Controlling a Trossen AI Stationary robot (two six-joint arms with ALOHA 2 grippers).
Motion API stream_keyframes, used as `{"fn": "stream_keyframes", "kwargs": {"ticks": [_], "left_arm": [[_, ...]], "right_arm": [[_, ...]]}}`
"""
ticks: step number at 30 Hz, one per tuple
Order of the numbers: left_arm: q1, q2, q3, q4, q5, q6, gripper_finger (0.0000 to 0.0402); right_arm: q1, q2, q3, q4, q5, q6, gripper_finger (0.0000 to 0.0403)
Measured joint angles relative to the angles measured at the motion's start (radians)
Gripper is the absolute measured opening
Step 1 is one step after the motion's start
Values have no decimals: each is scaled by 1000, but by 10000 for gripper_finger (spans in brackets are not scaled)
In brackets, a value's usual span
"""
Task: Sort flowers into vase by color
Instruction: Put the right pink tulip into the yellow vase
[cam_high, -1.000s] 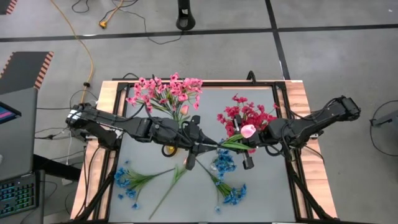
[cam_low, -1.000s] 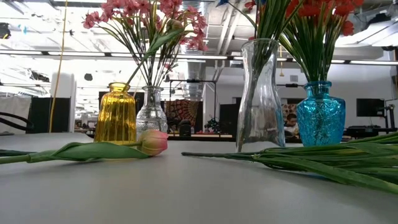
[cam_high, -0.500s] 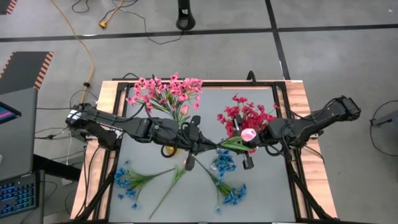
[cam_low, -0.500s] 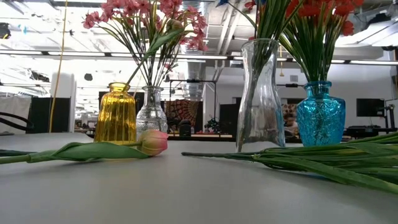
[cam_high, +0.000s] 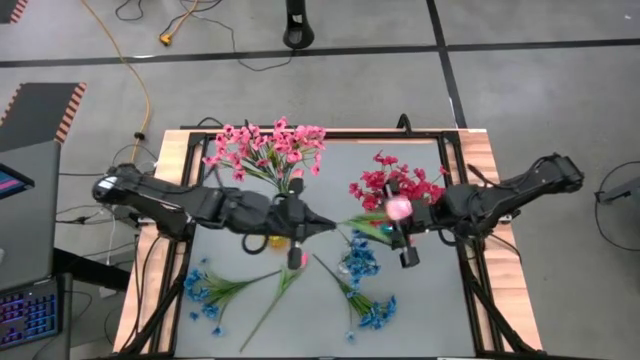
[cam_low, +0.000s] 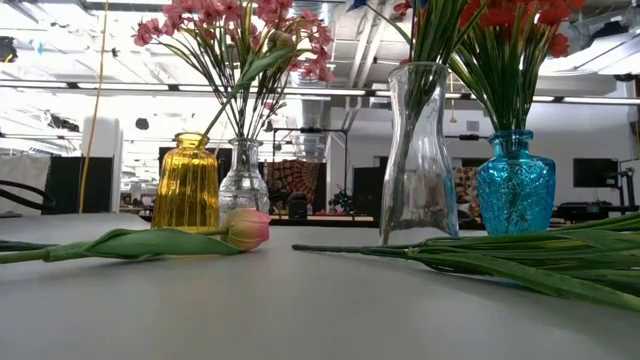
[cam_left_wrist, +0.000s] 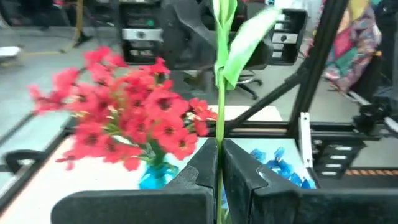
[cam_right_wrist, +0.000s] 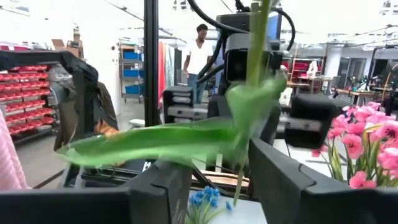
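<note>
Left gripper (cam_left_wrist: 219, 177) clamps the tulip stem (cam_left_wrist: 219, 93) while right fingers (cam_right_wrist: 283, 180) stand parted around its leaf: right should back clear without snagging the leaf.

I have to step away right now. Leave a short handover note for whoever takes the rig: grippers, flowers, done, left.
Left gripper: fingers shut on the pink tulip's stem over mid-table.
Right gripper: fingers open around the same stem, bloom beside it.
Done: light pink sprigs stand in a vase at the back left, red-pink sprigs in the blue vase at the back right.
Left: blue sprigs and lie on the front of the table; a second tulip lies flat by the yellow vase.
</note>
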Motion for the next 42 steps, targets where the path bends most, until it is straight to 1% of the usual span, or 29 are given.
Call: {"fn": "stream_keyframes", "kwargs": {"ticks": [4, 6, 9, 12, 18, 21, 23, 25, 31, 37, 42], "left_arm": [[-42, -85, -76, 3, -103, 9, 0], [-61, -134, -140, 25, -155, 5, 0], [-78, -215, -260, 81, -201, -24, 0], [-85, -293, -411, 217, -223, -40, 0], [-78, -432, -708, 516, -236, 15, 0], [-73, -473, -836, 650, -244, 52, 0], [-69, -486, -902, 759, -243, 85, 0], [-65, -491, -961, 833, -242, 110, 0], [-39, -473, -1073, 959, -241, 165, 0], [-16, -471, -1117, 1026, -194, 189, 0], [-9, -471, -1137, 1057, -187, 185, 0]], "right_arm": [[1, -39, 0, -24, -2, 0, 199], [1, -50, 0, -31, -2, -1, 200], [0, -55, 0, -35, -2, -1, 199], [0, -54, 0, -42, -2, -3, 197], [-2, -46, 0, -55, -2, -3, 196], [-2, -47, 0, -49, -2, -3, 196], [-2, -47, 0, -50, -2, -3, 196], [-2, -47, 0, -49, -2, -3, 196], [-2, -47, 0, -48, -2, -3, 196], [-2, -47, 0, -48, -2, -3, 196], [-2, -47, 0, -48, -2, -2, 195]]}}
